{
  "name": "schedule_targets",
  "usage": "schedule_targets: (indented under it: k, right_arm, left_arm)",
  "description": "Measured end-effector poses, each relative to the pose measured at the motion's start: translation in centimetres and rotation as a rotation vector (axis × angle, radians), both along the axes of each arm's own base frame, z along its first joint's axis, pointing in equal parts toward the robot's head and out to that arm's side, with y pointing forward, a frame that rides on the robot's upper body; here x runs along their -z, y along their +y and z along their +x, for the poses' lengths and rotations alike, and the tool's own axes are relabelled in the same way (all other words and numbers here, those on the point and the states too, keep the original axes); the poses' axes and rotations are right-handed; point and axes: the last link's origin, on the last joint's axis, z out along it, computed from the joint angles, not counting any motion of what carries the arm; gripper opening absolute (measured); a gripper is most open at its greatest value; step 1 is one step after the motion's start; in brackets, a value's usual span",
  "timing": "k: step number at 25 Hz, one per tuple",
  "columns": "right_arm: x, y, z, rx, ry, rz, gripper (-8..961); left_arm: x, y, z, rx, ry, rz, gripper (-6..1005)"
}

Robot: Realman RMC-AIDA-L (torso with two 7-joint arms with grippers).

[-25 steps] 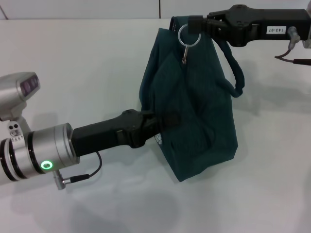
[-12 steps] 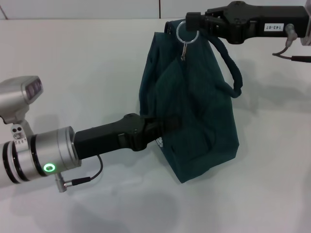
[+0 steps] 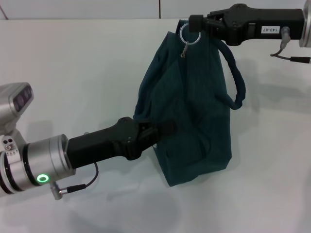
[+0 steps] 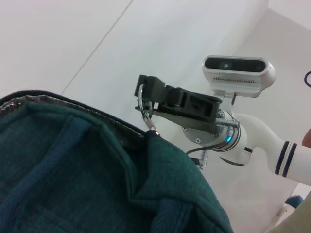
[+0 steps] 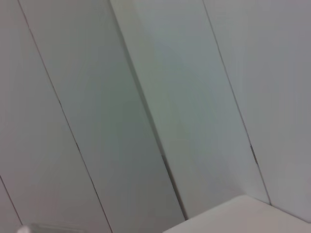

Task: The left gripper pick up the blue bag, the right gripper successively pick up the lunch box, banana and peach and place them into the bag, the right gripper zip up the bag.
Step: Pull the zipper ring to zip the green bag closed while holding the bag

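The main risk, as I judge it, sits at the silver ring pull (image 3: 188, 35). The right gripper (image 3: 196, 22) has its 2 fingers pressed together on that ring at the top centre of the head view, and a thin metal ring can slide out of a pinch if the pull goes off the line of the zip. A second risk is the fabric: the blue bag (image 3: 189, 111) sags and folds in the middle of the frame, so the slider could jam on a crease or on the rope handle (image 3: 234, 73) that loops down the bag's right side. If the left gripper (image 3: 163, 130) loses its hold, the bag would swing toward the right arm and the zip would get no counter-tension.

The left gripper comes in from the lower left and is closed on the bag's left edge, low on the cloth, with its fingertips buried in a fold. In the left wrist view the bag (image 4: 97, 170) fills the lower half, and the right gripper (image 4: 146, 87) shows at centre, clamped on the ring (image 4: 142, 104) just at the bag's top corner. The right wrist view shows only pale panels. Lunch box, banana and peach are not visible anywhere; presumably they are inside.
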Motion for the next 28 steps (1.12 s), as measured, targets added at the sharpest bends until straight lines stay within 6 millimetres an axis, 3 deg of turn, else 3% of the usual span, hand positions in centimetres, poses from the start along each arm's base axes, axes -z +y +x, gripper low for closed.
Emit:
schedule_targets:
  k: [6,16,28]
  right_arm:
    - [0.2,0.2,0.2,0.01,-0.015,0.016,6]
    - [-0.7,-0.6,1.1,-0.002,-0.001,0.078,6]
    - [-0.9,0.0,2.0,0.04,-0.007,0.137,6]
  left_arm:
    - [-0.4,-0.3,-0.7,-0.024,-0.008,0.028,50]
    - [-2.1,0.3,-2.9,-0.209,-0.058,0.143,50]
    - [-1.4,0.2,-2.7,-0.187,-0.026,0.095,49]
